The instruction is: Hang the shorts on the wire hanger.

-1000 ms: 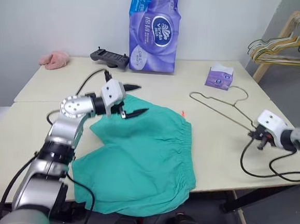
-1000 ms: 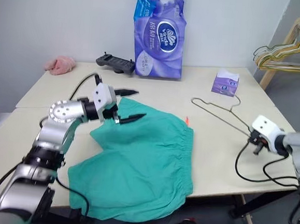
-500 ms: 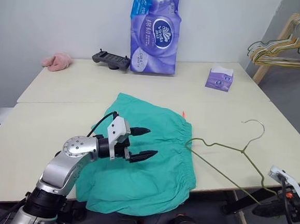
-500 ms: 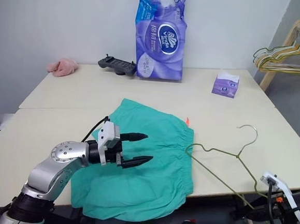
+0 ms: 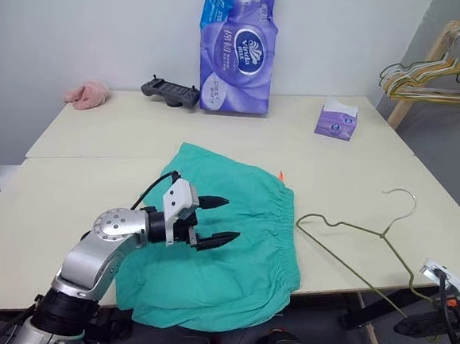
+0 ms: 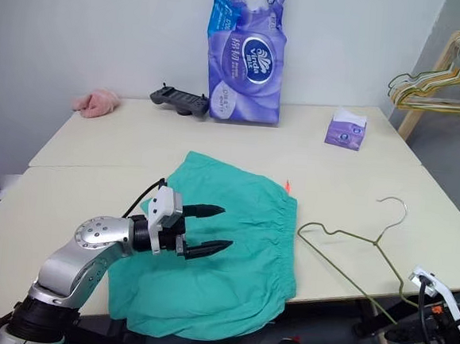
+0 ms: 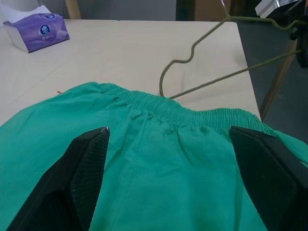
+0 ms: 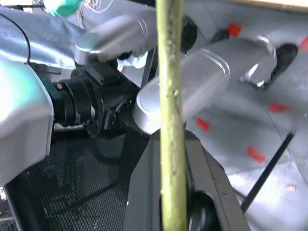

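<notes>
Two pale beige tabletops (image 5: 98, 130) stand pushed together, their seam running across the middle. Largest of what lies on them are the teal-green soft fabric shorts (image 5: 239, 260), spread flat near the front edge with one leg drooping over it; their gathered elastic waistband faces the robot's right, and a small orange tag (image 5: 281, 174) sticks out at the far corner of that band. Against the back wall stands a tall purple plastic pack of tissue rolls (image 5: 236, 49), a black handheld controller (image 5: 169, 91) just beside it on the left. Off the table's right side, a bunch of pale-coloured hangers on a wooden rack (image 5: 437, 77) leans by the wall.

Next comes the thin olive-grey wire hanger (image 5: 345, 229), raised off the tabletop, its hook turned up and its near corner just beside the waistband without clearly touching it. The right gripper (image 8: 171, 192) is clamped on the hanger's wire at the table's front right corner. The left gripper (image 5: 214, 219) hovers over the shorts with its two black fingers (image 7: 86, 163) spread wide, holding nothing. Smaller still are a purple tissue box (image 5: 335, 120) and a fluffy pink cloth (image 5: 85, 93).
</notes>
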